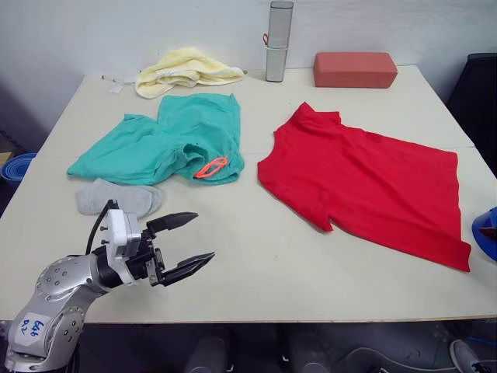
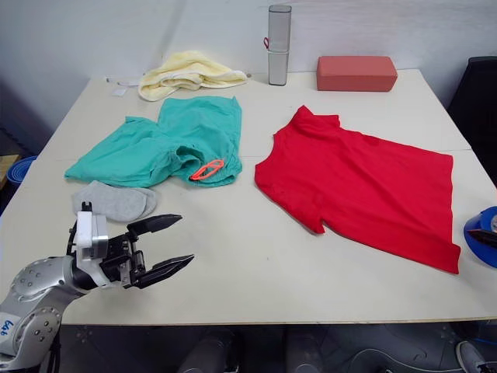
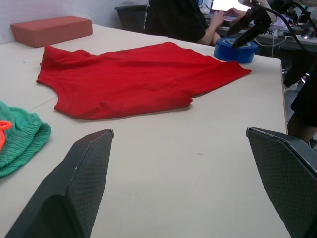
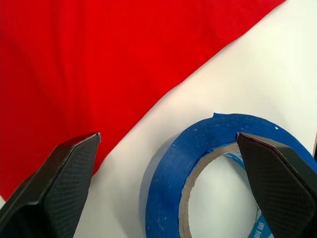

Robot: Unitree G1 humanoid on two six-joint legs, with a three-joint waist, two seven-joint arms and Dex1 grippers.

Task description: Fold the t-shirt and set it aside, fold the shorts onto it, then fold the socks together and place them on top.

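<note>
Step one is not yet begun: the t-shirt [image 1: 365, 186] is spread flat, unfolded, on the table's [image 1: 256, 264] right half. The left gripper [image 1: 189, 242] is held released above the near-left edge; the right gripper [image 4: 168, 188] is spread wide over a blue tape roll [image 4: 218, 173] beside the hem. An edge grasp is needed next.

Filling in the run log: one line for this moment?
stage: start | t-shirt: flat, unfolded | left gripper: open, empty | right gripper: open above tape

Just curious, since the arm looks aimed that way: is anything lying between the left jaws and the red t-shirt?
No: bare tabletop separates the left gripper from the bright red cotton t-shirt, as the head and left wrist views show.
</note>
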